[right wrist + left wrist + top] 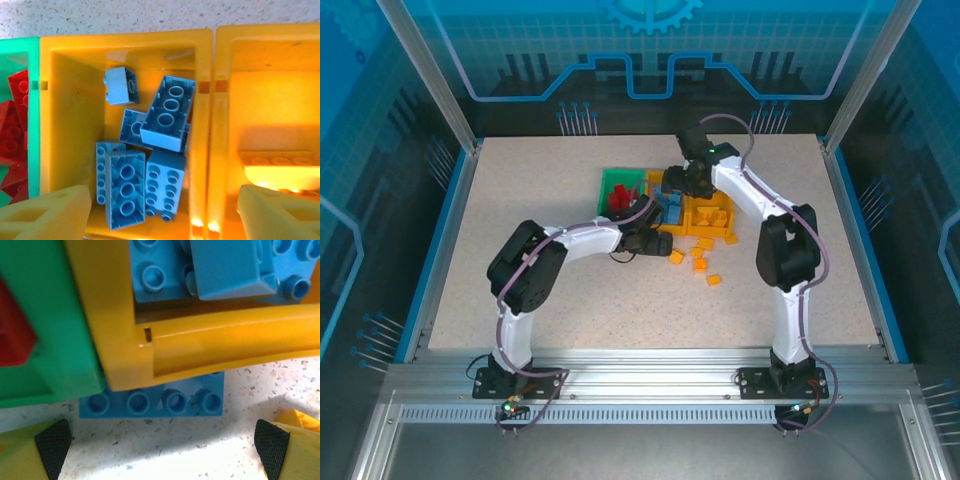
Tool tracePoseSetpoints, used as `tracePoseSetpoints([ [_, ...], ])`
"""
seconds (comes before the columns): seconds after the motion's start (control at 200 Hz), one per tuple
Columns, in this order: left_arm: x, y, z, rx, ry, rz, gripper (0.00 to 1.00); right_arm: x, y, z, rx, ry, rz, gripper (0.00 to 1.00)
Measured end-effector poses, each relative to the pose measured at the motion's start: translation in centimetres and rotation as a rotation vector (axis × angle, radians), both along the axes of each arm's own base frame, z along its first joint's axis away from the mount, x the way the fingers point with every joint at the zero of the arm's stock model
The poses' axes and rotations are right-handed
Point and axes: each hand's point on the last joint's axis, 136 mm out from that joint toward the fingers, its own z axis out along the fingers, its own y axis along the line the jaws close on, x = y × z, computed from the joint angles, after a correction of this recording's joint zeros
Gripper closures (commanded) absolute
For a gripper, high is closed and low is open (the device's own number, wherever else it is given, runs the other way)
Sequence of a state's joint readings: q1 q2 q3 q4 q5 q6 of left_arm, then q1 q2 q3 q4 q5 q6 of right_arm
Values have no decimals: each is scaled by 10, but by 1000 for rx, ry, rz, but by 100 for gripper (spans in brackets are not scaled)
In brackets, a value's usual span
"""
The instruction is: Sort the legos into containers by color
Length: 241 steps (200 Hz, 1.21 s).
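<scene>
While right end effector (162, 202) hovers open over middle bin (125, 42), left end effector (161, 442) straddles blue lego (150, 402), open.

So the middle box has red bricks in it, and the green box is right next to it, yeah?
Not quite. The middle box, the orange-yellow one, has blue bricks in it, not red. The right wrist view shows them piled inside. The green box is right next to it, and that's where the red bricks are.
</scene>
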<state>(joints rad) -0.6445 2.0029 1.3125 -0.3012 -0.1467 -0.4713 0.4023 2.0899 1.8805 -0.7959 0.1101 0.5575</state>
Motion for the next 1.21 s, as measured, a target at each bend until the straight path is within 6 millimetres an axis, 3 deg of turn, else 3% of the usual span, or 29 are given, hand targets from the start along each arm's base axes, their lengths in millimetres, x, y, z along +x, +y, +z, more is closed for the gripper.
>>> tracePoseSetpoints([
  [0.12,6,-2,0,42,-15,8,1,-2,-9,10,-8,-25,-9,26],
  [0.405,15,3,-6,118,-56,33,2,-5,-28,-6,-26,9,-34,26],
  [0.87,25,6,-9,182,-91,36,37,-14,-38,-17,-41,36,-35,26],
  [1.206,21,5,-8,158,-109,38,37,-16,-56,-8,-38,22,-63,25],
])
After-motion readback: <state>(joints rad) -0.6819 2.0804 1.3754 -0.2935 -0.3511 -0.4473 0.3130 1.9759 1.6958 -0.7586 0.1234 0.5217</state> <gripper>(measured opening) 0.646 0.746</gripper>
